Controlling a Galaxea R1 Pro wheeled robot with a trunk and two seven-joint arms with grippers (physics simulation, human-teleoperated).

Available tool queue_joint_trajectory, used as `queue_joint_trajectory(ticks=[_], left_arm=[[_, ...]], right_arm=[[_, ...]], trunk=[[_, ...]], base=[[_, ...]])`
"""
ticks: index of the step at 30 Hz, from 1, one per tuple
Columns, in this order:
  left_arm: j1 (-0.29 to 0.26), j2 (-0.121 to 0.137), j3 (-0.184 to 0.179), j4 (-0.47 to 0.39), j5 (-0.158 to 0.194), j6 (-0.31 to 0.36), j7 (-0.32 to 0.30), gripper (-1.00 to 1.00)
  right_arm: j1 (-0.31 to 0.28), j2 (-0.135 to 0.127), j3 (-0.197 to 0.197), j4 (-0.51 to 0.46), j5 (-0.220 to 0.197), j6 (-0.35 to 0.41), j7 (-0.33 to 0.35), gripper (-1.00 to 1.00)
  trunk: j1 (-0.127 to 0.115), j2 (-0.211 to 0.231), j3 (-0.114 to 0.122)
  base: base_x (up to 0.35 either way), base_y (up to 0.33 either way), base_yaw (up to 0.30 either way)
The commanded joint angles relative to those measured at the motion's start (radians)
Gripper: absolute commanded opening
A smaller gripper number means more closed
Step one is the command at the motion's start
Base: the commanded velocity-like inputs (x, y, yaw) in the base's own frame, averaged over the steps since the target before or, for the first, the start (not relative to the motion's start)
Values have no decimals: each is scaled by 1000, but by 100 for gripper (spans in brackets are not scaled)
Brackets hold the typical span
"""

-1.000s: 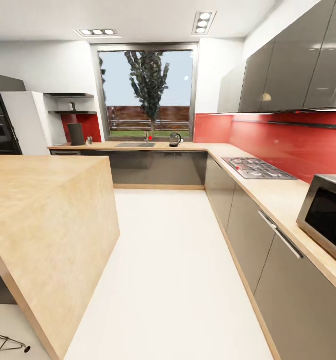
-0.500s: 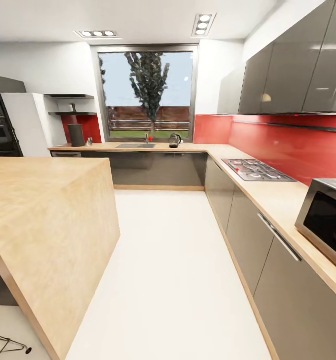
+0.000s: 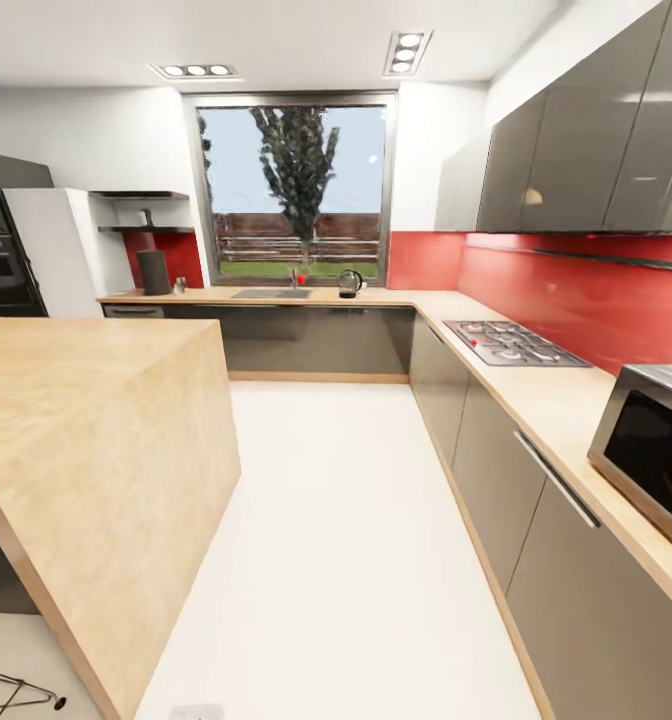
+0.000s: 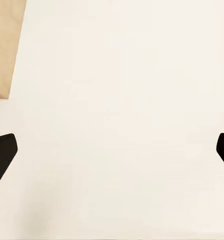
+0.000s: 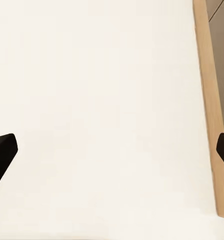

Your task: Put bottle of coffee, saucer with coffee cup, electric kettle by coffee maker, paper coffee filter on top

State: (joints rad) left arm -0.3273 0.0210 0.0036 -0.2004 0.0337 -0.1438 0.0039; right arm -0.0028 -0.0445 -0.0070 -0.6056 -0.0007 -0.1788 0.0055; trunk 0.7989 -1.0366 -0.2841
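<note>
step: transit, nothing fetched yet | coffee maker [image 3: 153,271] on far surface [image 3: 276,297] under kitchen shelf [image 3: 144,228]; electric kettle [image 3: 349,283] by window | left gripper [image 4: 112,150] & right gripper [image 5: 112,150] wide open, empty, over floor [image 3: 336,520] | next: drive to far surface, reach shelf

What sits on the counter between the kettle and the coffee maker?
Along the kitchen countertop, the sink with its tap lies between the electric kettle and the coffee maker. Something small stands right beside the coffee maker, too small to identify.

Kitchen countertop [image 3: 396,296] with coffee maker [image 3: 153,271], electric kettle [image 3: 349,283]
</note>
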Motion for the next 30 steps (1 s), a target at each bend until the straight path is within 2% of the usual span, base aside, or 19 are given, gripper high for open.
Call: queue_joint_trajectory(ticks=[1, 5, 17, 30], left_arm=[[-1, 1, 0, 2, 4, -13, 1, 100], [-1, 3, 8, 4, 7, -28, 1, 100], [-3, 4, 65, 3, 8, -37, -1, 100], [-3, 2, 71, 4, 8, -37, 0, 100]], right_arm=[[0, 0, -1, 8, 0, -4, 1, 100], [0, 0, -1, 25, 1, -5, 1, 100], [0, 0, -1, 33, 0, -5, 1, 100], [0, 0, -10, 35, 0, -5, 1, 100]], trunk=[[-4, 7, 2], [-19, 35, 15], [-65, 119, 48], [-115, 210, 70]], base=[[0, 0, 0], [0, 0, 0], [0, 0, 0], [0, 0, 0]])
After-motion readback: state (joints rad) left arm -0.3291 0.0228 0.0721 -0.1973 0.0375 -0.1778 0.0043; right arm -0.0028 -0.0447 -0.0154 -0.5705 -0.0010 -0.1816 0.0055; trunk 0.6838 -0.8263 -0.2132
